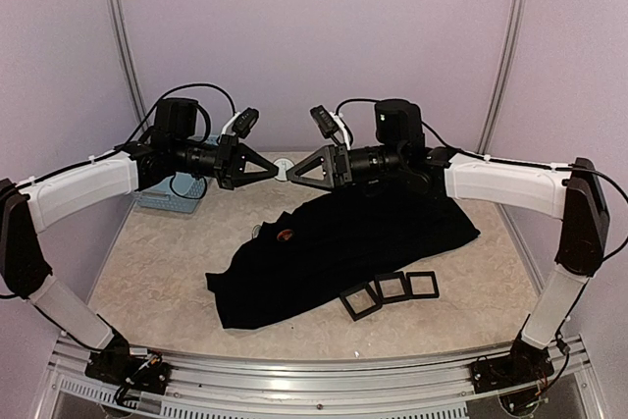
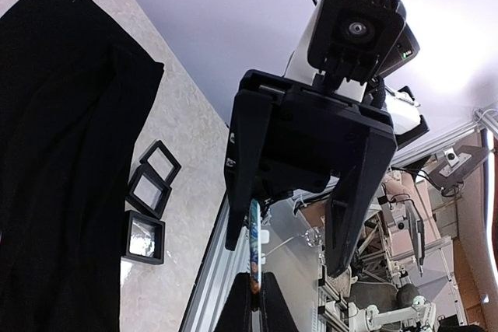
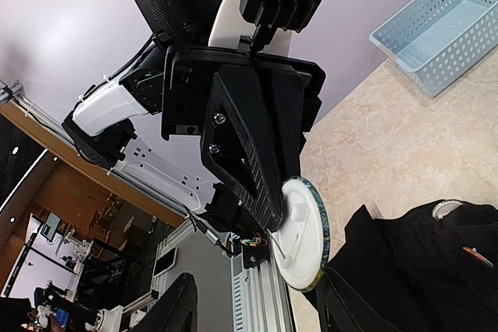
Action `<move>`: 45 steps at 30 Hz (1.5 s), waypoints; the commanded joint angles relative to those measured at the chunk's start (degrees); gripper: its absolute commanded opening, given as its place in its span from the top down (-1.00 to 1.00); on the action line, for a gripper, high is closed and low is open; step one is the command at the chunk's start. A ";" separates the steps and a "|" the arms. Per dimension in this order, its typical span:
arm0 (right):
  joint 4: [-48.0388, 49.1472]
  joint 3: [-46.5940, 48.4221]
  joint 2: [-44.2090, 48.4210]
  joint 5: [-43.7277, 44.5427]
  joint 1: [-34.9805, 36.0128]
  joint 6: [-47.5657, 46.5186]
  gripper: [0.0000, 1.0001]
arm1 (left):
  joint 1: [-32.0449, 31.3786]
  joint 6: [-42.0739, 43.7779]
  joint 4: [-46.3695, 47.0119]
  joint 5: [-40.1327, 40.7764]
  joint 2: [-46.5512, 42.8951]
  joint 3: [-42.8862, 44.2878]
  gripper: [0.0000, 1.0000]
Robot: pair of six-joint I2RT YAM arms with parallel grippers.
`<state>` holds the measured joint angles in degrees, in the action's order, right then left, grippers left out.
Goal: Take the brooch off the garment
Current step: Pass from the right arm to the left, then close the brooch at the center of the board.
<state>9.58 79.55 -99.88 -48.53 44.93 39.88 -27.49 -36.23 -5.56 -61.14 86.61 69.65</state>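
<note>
The brooch (image 1: 284,170) is off the garment (image 1: 343,242) and up in the air over the surface's (image 1: 157,262) 12 o'clock side, between the two claws, which face each other tip to tip. It is a flat round disc with a raised clasp and pin on its white back and a thin multicoloured band around its rim. Seen edge-on from the left wrist, it is only a narrow sliver.

The left claw (image 1: 276,170) is closed narrow on the disc, its black wedge-shaped fingers pinching the faces. The right claw (image 2: 288,239) stands wide, its angular matte-black fingers astride the disc. The brooch's edge sits close by one of them, and whether they touch I cannot tell.

The garment is a large limp spread of plain black cloth, rumpled into soft folds from the centre toward 3 o'clock on the beige, speckled surface. A small red spot (image 1: 285,235) shows near its 10 o'clock edge, too small to make out. Three small black square frames (image 1: 390,289) lie in a row touching the cloth's 5 o'clock edge. A light-blue perforated plastic basket (image 3: 443,29) sits at 10 o'clock.
</note>
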 commanded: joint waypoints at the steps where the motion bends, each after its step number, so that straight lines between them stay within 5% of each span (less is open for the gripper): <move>1: 1.51 -0.13 -1.17 -0.16 0.51 0.64 0.00 | 0.24 -0.38 1.42 -0.91 -1.36 -0.66 1.00; 45: 7.77 0.96 -5.15 -1.02 0.62 6.75 0.74 | -1.64 3.42 -0.71 -4.60 -0.15 1.98 1.00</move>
<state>17.72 79.77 -103.72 -50.35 45.01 46.13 -28.12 -34.28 -6.00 -63.88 86.63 70.00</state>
